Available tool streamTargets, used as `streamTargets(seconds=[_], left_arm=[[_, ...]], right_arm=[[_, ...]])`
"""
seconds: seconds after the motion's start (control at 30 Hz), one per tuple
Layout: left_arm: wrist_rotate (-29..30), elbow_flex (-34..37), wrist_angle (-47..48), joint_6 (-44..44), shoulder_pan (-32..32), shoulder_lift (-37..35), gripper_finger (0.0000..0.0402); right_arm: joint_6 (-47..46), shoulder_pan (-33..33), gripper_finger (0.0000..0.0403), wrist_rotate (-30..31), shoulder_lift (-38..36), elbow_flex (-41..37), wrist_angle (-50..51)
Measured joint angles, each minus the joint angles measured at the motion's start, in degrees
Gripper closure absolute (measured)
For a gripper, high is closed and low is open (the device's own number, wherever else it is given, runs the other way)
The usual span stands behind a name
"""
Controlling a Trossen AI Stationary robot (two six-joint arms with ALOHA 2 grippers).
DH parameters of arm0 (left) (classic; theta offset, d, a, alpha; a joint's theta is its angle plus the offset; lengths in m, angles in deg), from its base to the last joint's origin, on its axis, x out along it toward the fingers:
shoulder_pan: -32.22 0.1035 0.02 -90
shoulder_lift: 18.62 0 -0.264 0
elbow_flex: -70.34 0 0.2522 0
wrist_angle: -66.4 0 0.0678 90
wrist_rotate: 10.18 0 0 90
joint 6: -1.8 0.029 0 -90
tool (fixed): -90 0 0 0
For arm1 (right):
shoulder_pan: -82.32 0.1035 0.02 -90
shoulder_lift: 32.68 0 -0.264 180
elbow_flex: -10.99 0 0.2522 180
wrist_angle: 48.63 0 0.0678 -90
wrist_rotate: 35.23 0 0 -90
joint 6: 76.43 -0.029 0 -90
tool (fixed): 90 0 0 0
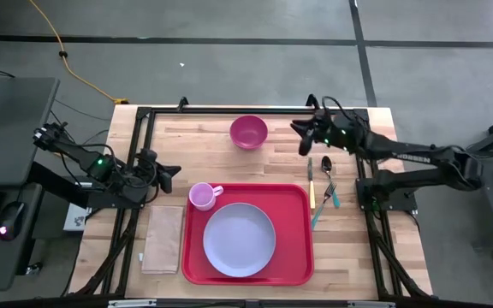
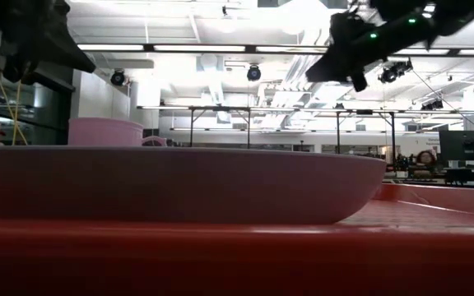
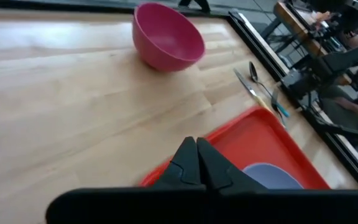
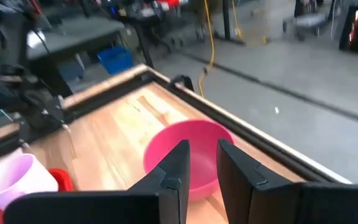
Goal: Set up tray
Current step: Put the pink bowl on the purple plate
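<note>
1. Red tray [image 1: 248,261] on the wood table [image 1: 204,154], at the near edge, about mid-width. Long side runs left-right; short side runs near-far.
2. Gray plate [image 1: 239,239] flat inside tray, a bit left of tray's middle. Pink cup [image 1: 202,196] on tray's far left corner, handle pointing right.
3. Tan napkin [image 1: 163,239] just left of tray, long way near-far, flat on the wood.
4. Pink bowl [image 1: 248,132] well beyond tray's far side, upright.
5. Just right of tray's far right corner: knife w/ yellow handle [image 1: 311,188], fork w/ teal handle [image 1: 327,202], spoon [image 1: 327,174]. Fork tilted, touching or nearly touching tray's rim.
6. Left gripper [image 1: 171,177] left of tray's far left corner, above the wood, fingers pressed together, holding nothing. Left wrist view shows it best: two dark tips [image 3: 196,163] meeting.
7. Right gripper [image 1: 303,137] beyond tray's far right corner, near bowl. Right wrist view: fingers [image 4: 174,169] a little apart, nothing between, bowl [image 4: 188,154] in front.
8. Only high view shows whole tray and napkin. Low view: only tray rim [image 2: 220,251] and plate edge [image 2: 179,185] up close, cup [image 2: 105,131] behind, arms overhead.
9. Left wrist view: just one tray corner [image 3: 263,134], cutlery beyond.
</note>
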Motion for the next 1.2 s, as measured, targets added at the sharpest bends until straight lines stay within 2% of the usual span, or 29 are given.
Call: streamTargets(seconds=[0.3,0.53,0.67,0.9,1.2], left_arm=[[3.8,0.0,3.2,0.0,0.0,-2.5,0.0349],[6.1,0.0,3.7,0.4,0.0,-3.5,0.0386],[6.4,0.0,4.9,-0.3,0.0,-3.5,0.0388],[6.5,0.0,9.6,-4.5,0.0,-4.1,0.0345],[6.4,0.0,10.8,-4.1,0.0,-4.2,0.0356]], right_arm=[[0.3,-3.1,0.0346,-2.9,10.7,11.2,9.3],[0.3,-6.1,0.0346,-7.3,15.8,13.6,9.8],[0.3,-8.1,0.0346,-8.9,16.9,13.8,9.4],[0.3,-11.7,0.0346,-11.7,17.1,13.8,8.7],[-0.3,-12.9,0.0346,-12.9,17.1,13.8,8.3]])
